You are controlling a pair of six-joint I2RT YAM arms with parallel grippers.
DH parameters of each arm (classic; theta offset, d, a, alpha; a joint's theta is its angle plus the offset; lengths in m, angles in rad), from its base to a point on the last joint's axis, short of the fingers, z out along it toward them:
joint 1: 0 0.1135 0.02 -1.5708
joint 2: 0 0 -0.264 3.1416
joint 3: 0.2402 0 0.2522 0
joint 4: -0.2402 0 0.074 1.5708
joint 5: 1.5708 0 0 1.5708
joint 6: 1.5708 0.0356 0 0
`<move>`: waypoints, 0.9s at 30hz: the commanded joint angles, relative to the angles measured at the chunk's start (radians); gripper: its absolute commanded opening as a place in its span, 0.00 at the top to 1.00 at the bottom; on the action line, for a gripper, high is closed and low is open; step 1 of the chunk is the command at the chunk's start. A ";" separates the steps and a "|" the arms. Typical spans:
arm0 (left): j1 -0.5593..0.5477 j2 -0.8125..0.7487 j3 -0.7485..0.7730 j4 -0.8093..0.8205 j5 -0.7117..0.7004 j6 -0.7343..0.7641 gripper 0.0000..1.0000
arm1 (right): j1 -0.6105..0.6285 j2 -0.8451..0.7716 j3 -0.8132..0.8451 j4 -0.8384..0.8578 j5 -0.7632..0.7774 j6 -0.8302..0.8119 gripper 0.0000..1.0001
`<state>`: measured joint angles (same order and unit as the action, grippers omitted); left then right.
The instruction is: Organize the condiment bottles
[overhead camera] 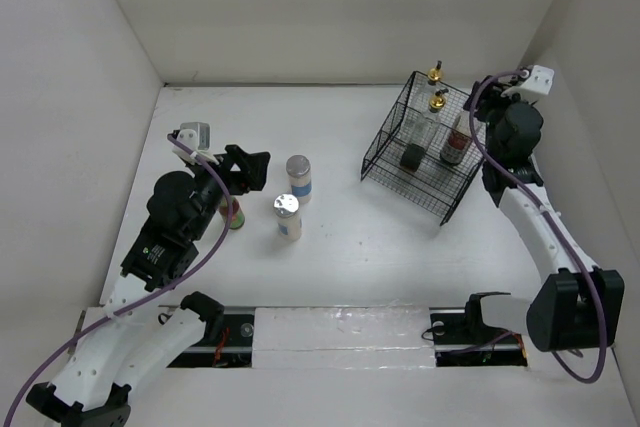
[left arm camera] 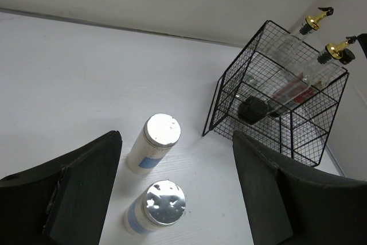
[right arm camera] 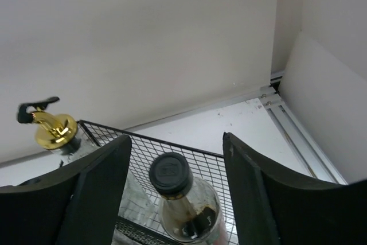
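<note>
On the bench (overhead camera: 350,247), two silver-lidded jars (overhead camera: 298,179) stand near each other, outside the wire basket (overhead camera: 380,157). The green-capped bottle (overhead camera: 235,213) stands just beside the left arm. The basket holds both gold-pourer bottles (overhead camera: 437,97) and the black-capped bottle (right arm camera: 171,173). The left fingers (left arm camera: 86,182) are spread wide and empty above the jars. The right fingers (right arm camera: 97,193) are wide, either side of the black cap, gripping nothing.

We judge three hazards:
- Closing on one jar may topple its neighbour.
- A left-arm sweep may tip the green-capped bottle.
- A right descent may snag basket wire.
</note>
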<state>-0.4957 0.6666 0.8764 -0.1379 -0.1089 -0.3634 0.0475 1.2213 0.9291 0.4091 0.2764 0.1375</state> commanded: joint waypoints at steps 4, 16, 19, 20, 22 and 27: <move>0.003 -0.001 -0.002 0.052 -0.008 0.012 0.26 | 0.017 -0.042 0.143 -0.096 -0.049 0.024 0.25; 0.003 -0.111 -0.002 -0.002 -0.323 -0.083 0.26 | 0.247 -0.089 0.254 -0.274 -0.494 -0.013 0.71; 0.014 -0.148 -0.002 -0.015 -0.429 -0.149 0.25 | 0.388 -0.010 0.263 -0.274 -0.589 -0.022 0.75; 0.025 -0.169 -0.002 -0.038 -0.451 -0.167 0.25 | 0.423 0.019 0.272 -0.274 -0.611 -0.022 0.75; 0.025 -0.188 -0.002 -0.060 -0.541 -0.216 0.21 | 0.535 0.119 0.301 -0.263 -0.660 -0.045 0.76; 0.025 -0.226 0.030 -0.080 -0.618 -0.244 0.16 | 0.742 0.329 0.417 -0.253 -0.654 -0.102 0.75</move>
<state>-0.4751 0.4534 0.8772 -0.2066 -0.6334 -0.5636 0.7086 1.4868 1.2640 0.1501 -0.3191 0.0902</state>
